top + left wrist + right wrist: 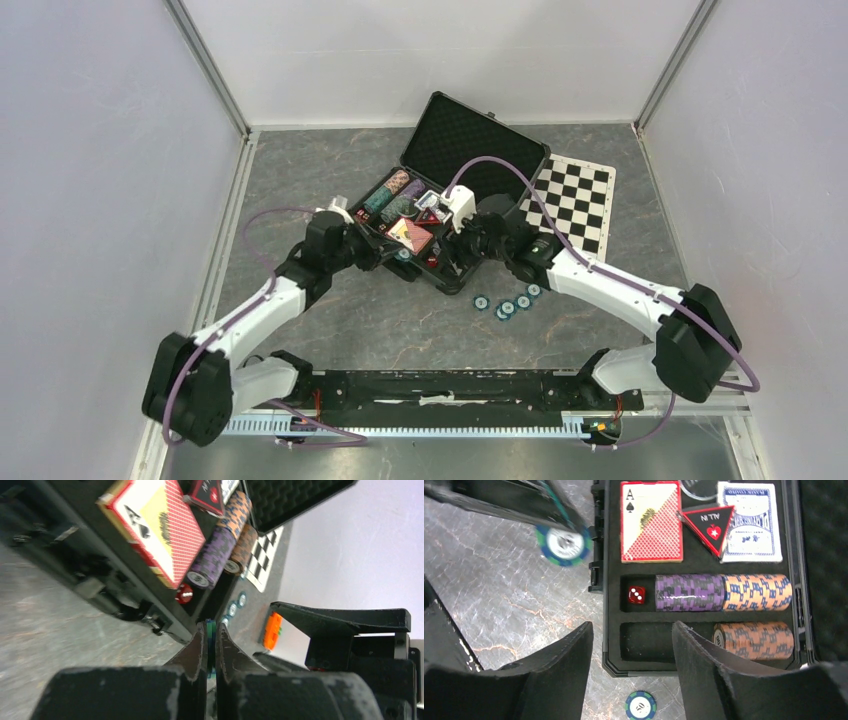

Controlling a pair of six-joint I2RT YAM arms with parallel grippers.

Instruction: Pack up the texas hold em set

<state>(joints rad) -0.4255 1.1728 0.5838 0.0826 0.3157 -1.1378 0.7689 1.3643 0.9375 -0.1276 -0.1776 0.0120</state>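
The black case (470,140) lies open at mid table. Its foam tray (646,642) holds a red deck (651,522), a blue deck (751,522), a red die (636,594), purple chips (689,592) and brown chips (754,640). My left gripper (393,255) is shut on a teal chip (210,630) just outside the case's near-left edge; that chip also shows in the right wrist view (564,542). My right gripper (631,625) is open and empty above the case's near corner, with one teal chip (640,706) on the table below it.
Several loose teal chips (505,310) lie on the table right of the case's near corner. A chequered mat (578,205) lies behind at the right. An orange piece (272,630) shows in the left wrist view. A black "ALL IN" triangle (711,525) rests on the decks.
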